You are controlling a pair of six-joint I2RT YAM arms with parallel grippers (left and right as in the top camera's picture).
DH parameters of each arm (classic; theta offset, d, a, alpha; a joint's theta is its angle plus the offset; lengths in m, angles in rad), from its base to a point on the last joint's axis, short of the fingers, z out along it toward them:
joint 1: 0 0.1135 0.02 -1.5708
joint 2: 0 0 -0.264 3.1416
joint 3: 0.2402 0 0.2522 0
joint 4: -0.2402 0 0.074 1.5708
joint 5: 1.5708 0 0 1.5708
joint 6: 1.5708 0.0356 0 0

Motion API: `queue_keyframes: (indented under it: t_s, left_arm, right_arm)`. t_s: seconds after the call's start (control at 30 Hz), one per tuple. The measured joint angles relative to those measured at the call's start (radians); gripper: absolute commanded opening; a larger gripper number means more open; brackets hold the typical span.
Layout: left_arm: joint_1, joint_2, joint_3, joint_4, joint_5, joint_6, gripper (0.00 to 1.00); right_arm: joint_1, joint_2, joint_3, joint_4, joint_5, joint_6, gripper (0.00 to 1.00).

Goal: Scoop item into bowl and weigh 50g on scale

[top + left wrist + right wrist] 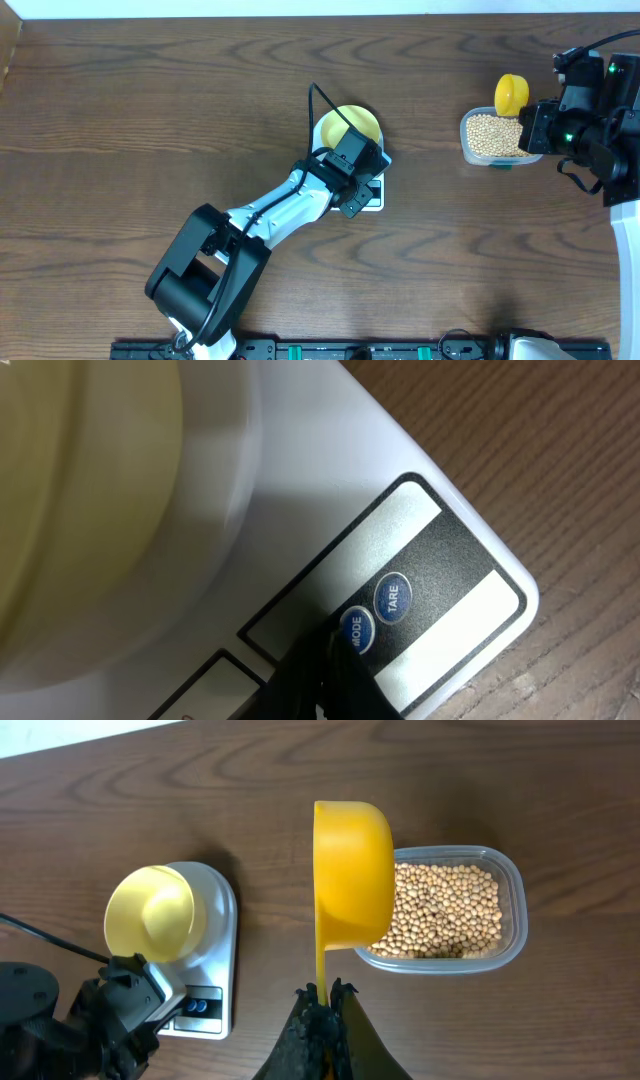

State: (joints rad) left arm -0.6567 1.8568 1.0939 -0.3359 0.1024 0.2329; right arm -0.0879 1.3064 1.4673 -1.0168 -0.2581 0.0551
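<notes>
Zeroing of the scale was judged the step in hand. The left gripper, jaws clenched on nothing, presented one blunt tip at the edge of the MODE button, just beside the TARE button. The bowl sat on the platform with no beans visible inside. The right gripper grasped the handle of the yellow scoop, held on edge over the clear container where the beans lay, ready for scooping.

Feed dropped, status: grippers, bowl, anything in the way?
Left gripper shut, tips at scale's MODE button. Right gripper shut on scoop, near beans. Bowl on scale, looks empty. Nothing between scoop and bowl.
</notes>
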Motion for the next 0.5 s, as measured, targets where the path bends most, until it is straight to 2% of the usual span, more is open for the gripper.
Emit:
queue_keyframes:
  t_s: [0.5]
  left_arm:
    - [-0.001,0.0,0.007,-0.035,0.0,0.0,0.07]
  right_arm:
    - [0.0,0.0,0.0,-0.011,0.0,-0.012,0.01]
